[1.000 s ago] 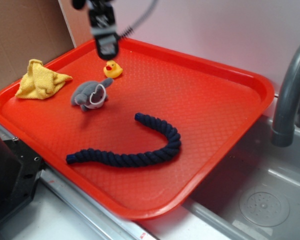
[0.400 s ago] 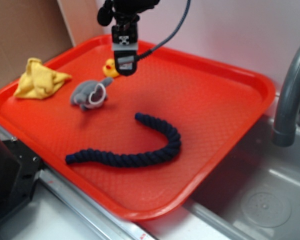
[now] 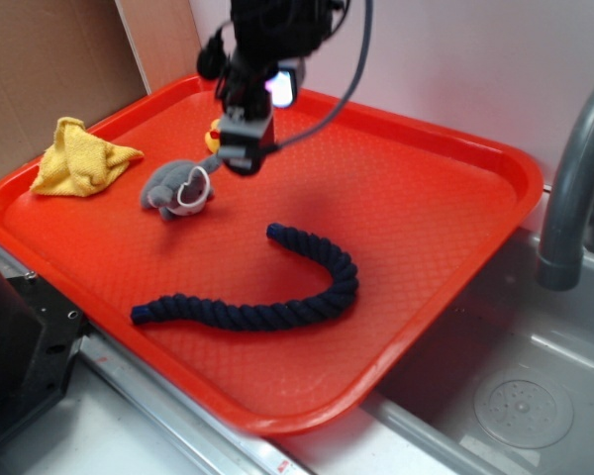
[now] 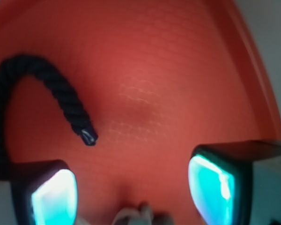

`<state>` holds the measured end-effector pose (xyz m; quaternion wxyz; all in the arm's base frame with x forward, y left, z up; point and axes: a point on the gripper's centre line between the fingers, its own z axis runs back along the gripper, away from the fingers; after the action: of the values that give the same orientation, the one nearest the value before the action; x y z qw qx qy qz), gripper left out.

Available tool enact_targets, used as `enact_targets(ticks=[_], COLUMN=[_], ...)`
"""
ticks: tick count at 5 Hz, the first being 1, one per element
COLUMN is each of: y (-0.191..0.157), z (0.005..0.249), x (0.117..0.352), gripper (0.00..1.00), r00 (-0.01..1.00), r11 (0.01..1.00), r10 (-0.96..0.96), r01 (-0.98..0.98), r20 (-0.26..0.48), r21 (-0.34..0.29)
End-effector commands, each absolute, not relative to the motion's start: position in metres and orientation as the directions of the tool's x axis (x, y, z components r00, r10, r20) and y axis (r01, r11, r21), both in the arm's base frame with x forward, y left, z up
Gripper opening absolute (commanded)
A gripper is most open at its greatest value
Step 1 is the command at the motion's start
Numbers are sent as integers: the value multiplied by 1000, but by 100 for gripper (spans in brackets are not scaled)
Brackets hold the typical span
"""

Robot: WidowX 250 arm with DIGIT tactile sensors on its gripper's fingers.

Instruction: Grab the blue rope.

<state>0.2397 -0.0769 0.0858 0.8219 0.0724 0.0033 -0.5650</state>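
Observation:
The blue rope (image 3: 277,297) lies in a hook-shaped curve on the red tray (image 3: 426,228), one blunt end pointing toward the tray's middle. In the wrist view the blue rope (image 4: 47,89) arcs across the upper left, its end near the left finger. My gripper (image 3: 240,158) hangs above the tray's back left part, up and left of the rope's near end, not touching it. In the wrist view my gripper (image 4: 133,192) is open, the jaws wide apart with bare red tray between them.
A grey plush toy (image 3: 178,188) lies just below and left of the gripper, a yellow rubber duck (image 3: 216,134) behind it, a yellow cloth (image 3: 79,158) at the tray's left. A grey tap (image 3: 574,178) and sink (image 3: 515,396) stand on the right.
The gripper has come down and forward from the tray's back edge toward the plush toy and the rope's end. The rope has not moved.

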Motion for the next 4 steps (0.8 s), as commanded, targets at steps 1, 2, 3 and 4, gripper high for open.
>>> enact_targets(ticks=[1,2,3,4], y=[-115,-123,-131,-137], z=[48,37,10,4], x=[219,221,226,227], gripper=[100,100,100,0], r00=[-145,-164,-213,-211], r11=[-147,-165,-213,-211], r10=[-989,-986,-977,-977], r01=[982,983,977,977], r20=[-26,-10,2,-2], r21=[116,84,11,1])
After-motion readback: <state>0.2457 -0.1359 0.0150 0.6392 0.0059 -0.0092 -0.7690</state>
